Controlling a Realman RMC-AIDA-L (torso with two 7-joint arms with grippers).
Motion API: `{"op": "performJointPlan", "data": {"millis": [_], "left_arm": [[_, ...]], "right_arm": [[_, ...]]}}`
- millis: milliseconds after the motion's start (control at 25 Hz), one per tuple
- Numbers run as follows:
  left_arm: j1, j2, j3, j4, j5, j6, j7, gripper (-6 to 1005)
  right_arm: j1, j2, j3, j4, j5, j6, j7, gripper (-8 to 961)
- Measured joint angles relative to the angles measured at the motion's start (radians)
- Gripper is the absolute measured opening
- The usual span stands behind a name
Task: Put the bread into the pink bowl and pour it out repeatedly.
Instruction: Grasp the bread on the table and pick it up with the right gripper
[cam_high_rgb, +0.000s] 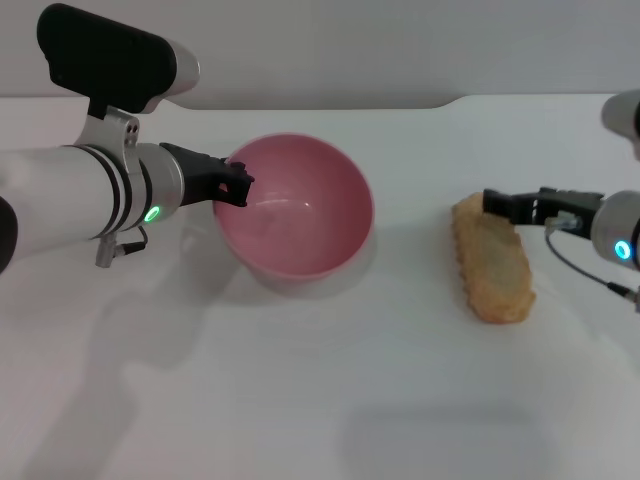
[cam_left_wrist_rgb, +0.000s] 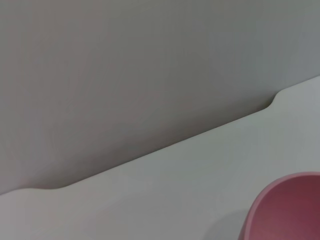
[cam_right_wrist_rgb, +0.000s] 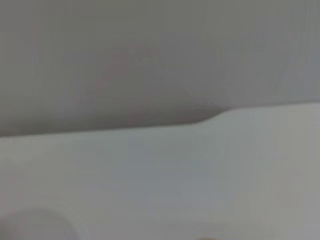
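White table (cam_high_rgb: 300, 400), left pincer (cam_high_rgb: 236, 186) gripping pink bowl (cam_high_rgb: 300, 215)

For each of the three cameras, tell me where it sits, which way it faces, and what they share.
Head view: from the robot's head, looking down at the white table; shows the left gripper at the pink bowl rim, the right gripper by the bread.
Left wrist view: faces across the table to the wall; none of the robot shows.
Right wrist view: likewise table and wall only.
Shared: the bowl appears in the head and left wrist views.
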Motion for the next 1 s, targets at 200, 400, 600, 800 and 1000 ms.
{"op": "performJointPlan", "data": {"millis": [200,400,600,800,1000], "left_arm": [[-0.005,-0.001,0.0,0.001,0.001,-0.001,0.003,51],[-0.008,-0.001,0.0,0.001,0.001,-0.006,0.013,51],[-0.008,0.0,0.0,0.002,0.001,-0.013,0.016,52],[-0.009,0.0,-0.003,0.005,0.001,-0.016,0.027,52],[-0.009,-0.001,-0.011,0.008,0.001,-0.019,0.04,53]], "right_arm": [[0.027,0.001,-0.018,0.057,0.025,-0.006,0.0,694],[0.05,0.001,-0.032,0.088,0.049,-0.016,-0.005,690],[0.095,0.001,-0.039,0.152,0.077,-0.018,-0.005,686],[0.146,-0.002,-0.064,0.194,0.092,0.022,-0.037,683],[0.129,-0.001,-0.069,0.144,0.085,0.03,-0.061,679]]}}
